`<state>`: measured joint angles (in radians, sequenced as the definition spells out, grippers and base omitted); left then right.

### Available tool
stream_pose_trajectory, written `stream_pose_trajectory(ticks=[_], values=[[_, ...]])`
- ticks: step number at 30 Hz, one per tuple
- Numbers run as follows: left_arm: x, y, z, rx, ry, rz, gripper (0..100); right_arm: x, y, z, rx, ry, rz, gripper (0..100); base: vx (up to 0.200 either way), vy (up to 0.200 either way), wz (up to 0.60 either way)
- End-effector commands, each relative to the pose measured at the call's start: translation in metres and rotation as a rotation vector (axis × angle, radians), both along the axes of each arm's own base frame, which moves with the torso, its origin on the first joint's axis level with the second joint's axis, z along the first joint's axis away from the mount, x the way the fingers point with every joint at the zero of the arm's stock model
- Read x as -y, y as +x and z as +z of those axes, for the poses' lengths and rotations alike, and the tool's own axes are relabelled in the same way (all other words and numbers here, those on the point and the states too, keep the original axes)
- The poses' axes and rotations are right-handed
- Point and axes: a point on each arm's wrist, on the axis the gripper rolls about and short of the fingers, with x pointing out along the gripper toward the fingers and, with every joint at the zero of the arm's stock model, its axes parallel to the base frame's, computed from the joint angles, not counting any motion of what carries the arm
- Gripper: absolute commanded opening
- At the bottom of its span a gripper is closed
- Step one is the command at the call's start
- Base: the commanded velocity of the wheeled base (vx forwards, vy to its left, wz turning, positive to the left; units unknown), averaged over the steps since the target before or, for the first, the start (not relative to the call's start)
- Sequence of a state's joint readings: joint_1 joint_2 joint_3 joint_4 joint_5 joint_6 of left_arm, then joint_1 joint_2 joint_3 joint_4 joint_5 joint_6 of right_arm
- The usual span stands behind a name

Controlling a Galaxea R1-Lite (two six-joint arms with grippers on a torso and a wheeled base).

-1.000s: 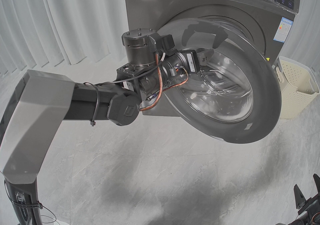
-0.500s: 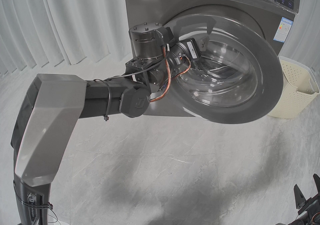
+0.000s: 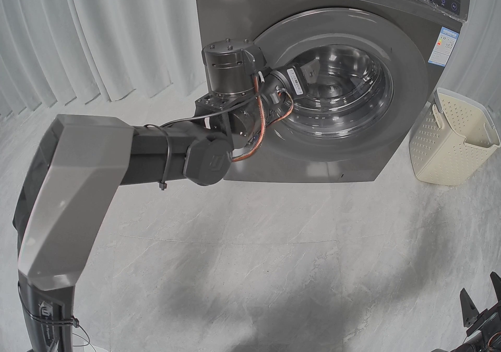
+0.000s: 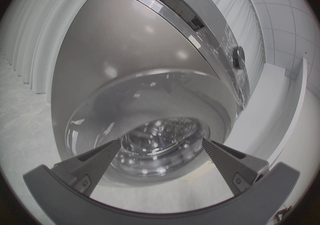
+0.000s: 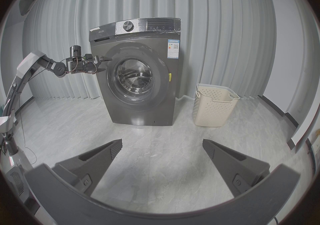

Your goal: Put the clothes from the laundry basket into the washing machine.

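washing machine (image 3: 235,19): round door (image 3: 344,86) is seen shut; a blue-white label (image 3: 442,46) is stuck top right (print left unread) | left gripper (image 4: 160,141): spread wide, empty, held just before that door | right gripper (image 5: 161,142): spread, empty, held low | laundry basket (image 3: 454,144): stood right of the machine

Bright, even, diffuse light throughout. Soft specular highlights on washing machine (image 4: 110,52) front panel; reflections and glare streaks in door glass (image 3: 339,89). Pale floor (image 3: 292,264) faintly glossy. Wrist views strongly fisheye-bent, corners vignetted black.
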<state>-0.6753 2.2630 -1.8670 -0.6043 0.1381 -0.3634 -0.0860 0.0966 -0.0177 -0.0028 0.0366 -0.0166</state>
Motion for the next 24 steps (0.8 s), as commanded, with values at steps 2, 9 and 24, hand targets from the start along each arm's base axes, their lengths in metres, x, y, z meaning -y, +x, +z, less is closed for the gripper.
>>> stream_pose_trajectory(ticks=[2,9,24], values=[[-0.035,-0.074,0.020,-0.061,0.070,-0.062,100,0.000,0.001,-0.005,-0.019,0.001,0.000,100,0.000,0.000,0.00],[-0.154,-0.215,-0.009,-0.114,0.240,-0.108,100,0.000,0.001,-0.005,-0.019,0.001,0.000,100,0.000,0.000,0.00],[-0.288,-0.354,-0.128,-0.037,0.349,0.139,100,0.000,0.001,-0.005,-0.017,0.001,0.000,100,0.000,0.000,0.00]])
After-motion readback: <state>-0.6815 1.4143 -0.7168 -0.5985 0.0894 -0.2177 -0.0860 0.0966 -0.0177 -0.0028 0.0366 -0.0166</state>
